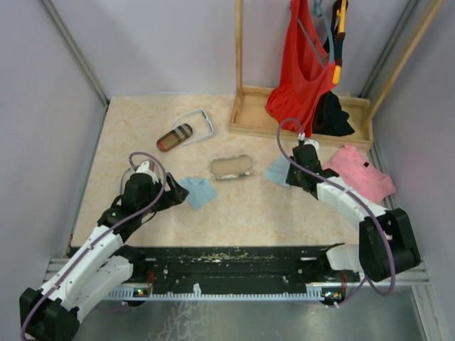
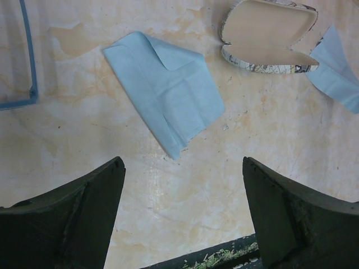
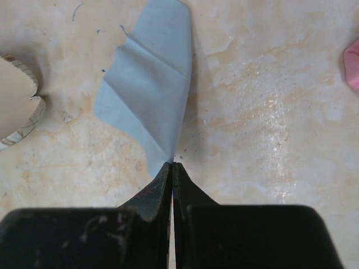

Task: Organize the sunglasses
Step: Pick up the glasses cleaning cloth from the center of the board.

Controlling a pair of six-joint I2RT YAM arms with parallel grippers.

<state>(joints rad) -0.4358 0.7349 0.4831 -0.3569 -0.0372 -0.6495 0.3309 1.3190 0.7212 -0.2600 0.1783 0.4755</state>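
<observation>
Overhead view of a beige tabletop [image 1: 249, 213]. One pair of sunglasses [image 1: 197, 124], pale-framed with thin arms, lies in the upper left, just beside a brown-striped case [image 1: 175, 137]. No dark wire pair can be made out. The glasses look light, rigid and easily bent or scratched. They are probably best taken by the bridge or a rim edge, not by an arm or lens. The left pincer [image 2: 182, 168], lower left, stands wide open and empty, just short of a light blue cloth [image 2: 162, 89], with the glasses well apart above it. The right pincer [image 3: 172, 165], centre right, is closed on the corner of a second light blue cloth [image 3: 148, 95]. It is farther still from the glasses, beyond an open grey-patterned case [image 1: 232, 167].
</observation>
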